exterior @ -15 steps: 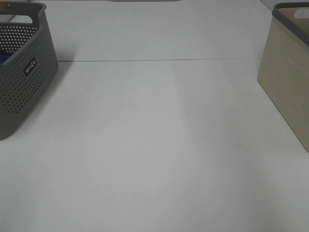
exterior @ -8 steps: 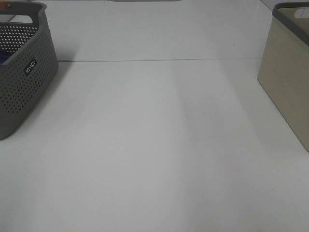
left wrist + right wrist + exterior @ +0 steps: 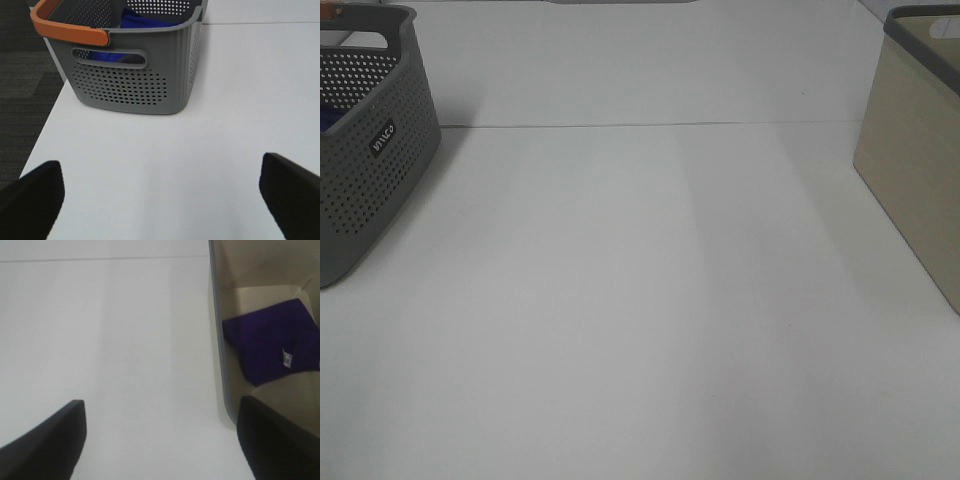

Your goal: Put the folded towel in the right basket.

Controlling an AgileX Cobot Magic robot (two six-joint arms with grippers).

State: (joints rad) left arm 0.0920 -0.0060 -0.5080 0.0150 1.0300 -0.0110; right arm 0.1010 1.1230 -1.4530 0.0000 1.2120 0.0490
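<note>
The right end effector [image 3: 160, 440] hangs released above the counter [image 3: 110, 330], its two dark fingers spread wide apart with nothing between them, one over bare white surface and the other over the edge of the beige right basket [image 3: 220, 340]. Looking down past it, the folded towel [image 3: 272, 340] lies flat on the floor of that basket, dark purple-blue with a small white tag showing, clear of the end effector and touching nothing but the basket's bottom. The left end effector [image 3: 160, 195] is likewise spread and empty, its fingers framing bare counter just in front of the grey perforated left basket [image 3: 130, 85], which has an orange handle [image 3: 67, 27] and some blue cloth [image 3: 145, 20] visible inside through the rim and the handle slot. From the high camera neither arm reaches into sight; only the grey basket at the left edge, the beige one at the right edge, and white counter between them appear. Judging by this, the task's goal looks met: the towel sits inside the right basket and has been let go. Nothing appears left beyond drawing the arms clear.
</note>
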